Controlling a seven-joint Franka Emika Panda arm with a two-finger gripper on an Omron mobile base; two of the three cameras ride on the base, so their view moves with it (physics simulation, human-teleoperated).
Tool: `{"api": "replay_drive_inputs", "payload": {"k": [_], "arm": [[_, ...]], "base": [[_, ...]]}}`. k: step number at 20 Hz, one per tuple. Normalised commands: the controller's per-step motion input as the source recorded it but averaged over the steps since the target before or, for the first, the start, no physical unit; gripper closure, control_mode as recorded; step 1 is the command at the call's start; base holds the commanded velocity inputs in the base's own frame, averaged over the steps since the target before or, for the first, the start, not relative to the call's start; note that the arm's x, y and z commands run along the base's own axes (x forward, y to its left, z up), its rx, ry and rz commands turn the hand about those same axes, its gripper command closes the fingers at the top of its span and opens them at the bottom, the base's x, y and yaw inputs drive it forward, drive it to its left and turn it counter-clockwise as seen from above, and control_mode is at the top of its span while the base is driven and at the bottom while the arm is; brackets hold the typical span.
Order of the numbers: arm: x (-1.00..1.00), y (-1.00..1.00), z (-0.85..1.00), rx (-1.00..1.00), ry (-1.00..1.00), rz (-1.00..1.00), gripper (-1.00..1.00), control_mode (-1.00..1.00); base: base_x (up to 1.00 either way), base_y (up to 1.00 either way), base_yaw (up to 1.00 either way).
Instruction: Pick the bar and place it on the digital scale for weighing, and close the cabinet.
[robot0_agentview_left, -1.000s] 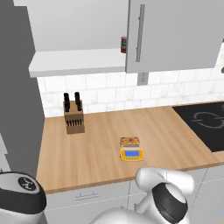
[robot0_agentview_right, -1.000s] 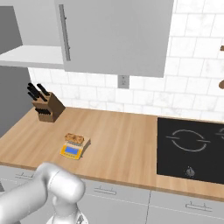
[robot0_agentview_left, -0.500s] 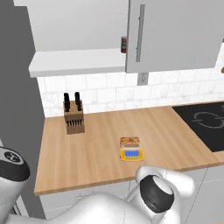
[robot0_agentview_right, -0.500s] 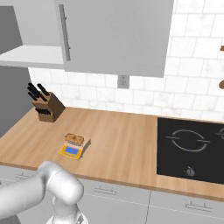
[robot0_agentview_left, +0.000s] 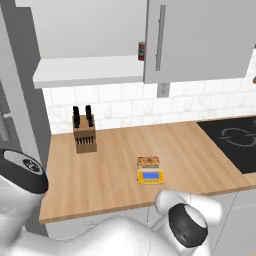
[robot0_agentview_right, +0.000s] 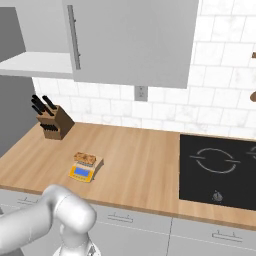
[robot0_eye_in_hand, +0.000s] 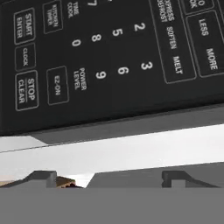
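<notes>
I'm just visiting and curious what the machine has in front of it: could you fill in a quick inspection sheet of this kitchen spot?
Surface: wooden counter, bare apart from the items below.
Job's things: the bar already lies on the digital scale; the cabinet is open on its left side, showing a white shelf.
Clutter: knife block at the back left; red can on the cabinet shelf, behind the door edge.
Fingers: gripper open, nothing between the tips, facing a black microwave keypad at close range.
Cables: nothing seen.
Surroundings: black cooktop to the right, wall outlet on the white tiled wall, white drawers below the counter.
</notes>
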Motion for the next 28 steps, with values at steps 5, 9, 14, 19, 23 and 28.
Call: {"api": "replay_drive_inputs", "payload": {"k": [5, 9, 14, 19, 23, 28], "arm": [[0.93, -1.00, 0.00, 0.11, 0.03, -0.12, -1.00, -1.00], [0.96, -1.00, 0.00, 0.13, 0.00, -0.10, -1.00, -1.00], [1.00, -1.00, 0.00, 0.18, 0.01, -0.06, -1.00, -1.00], [1.00, -1.00, 0.00, 0.21, 0.01, 0.00, -1.00, -1.00], [1.00, -0.84, 0.03, 0.18, 0.04, 0.00, -1.00, -1.00], [1.00, -0.39, 0.01, 0.09, 0.05, 0.00, -1.00, -1.00]], "base": [[0.00, 0.00, 0.00], [0.00, 0.00, 0.00], [0.00, 0.00, 0.00], [0.00, 0.00, 0.00], [0.00, 0.00, 0.00], [0.00, 0.00, 0.00]]}}
